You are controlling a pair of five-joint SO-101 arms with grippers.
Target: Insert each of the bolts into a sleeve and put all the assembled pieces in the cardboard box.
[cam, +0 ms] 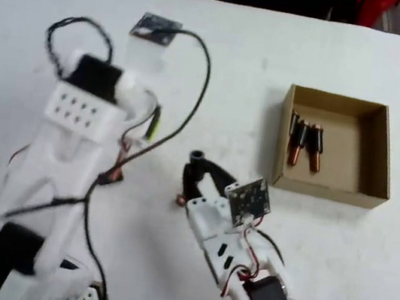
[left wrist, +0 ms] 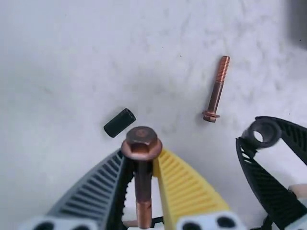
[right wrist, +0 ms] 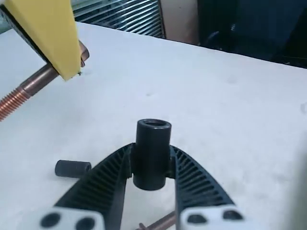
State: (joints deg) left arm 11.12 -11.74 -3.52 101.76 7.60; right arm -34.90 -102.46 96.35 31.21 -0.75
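A copper bolt (left wrist: 141, 143) sits clamped in the left pincer (left wrist: 141, 158); close by, the right pincer (right wrist: 152, 151) grips a black sleeve (right wrist: 153, 139) standing upright; a second bolt (left wrist: 216, 91) and a spare sleeve (left wrist: 119, 122) lie loose and apart on the white worktop (left wrist: 72, 57); three assembled pieces (cam: 304, 145) lie side by side in the cardboard box (cam: 328, 192).

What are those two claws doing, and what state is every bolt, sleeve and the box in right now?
Left claw: shut on a bolt.
Right claw: shut on a sleeve, held upright.
Loose bolt: lying flat on the table, bare.
Loose sleeve: lying on its side, no bolt in it.
Cardboard box: open, three assembled pieces lying inside.
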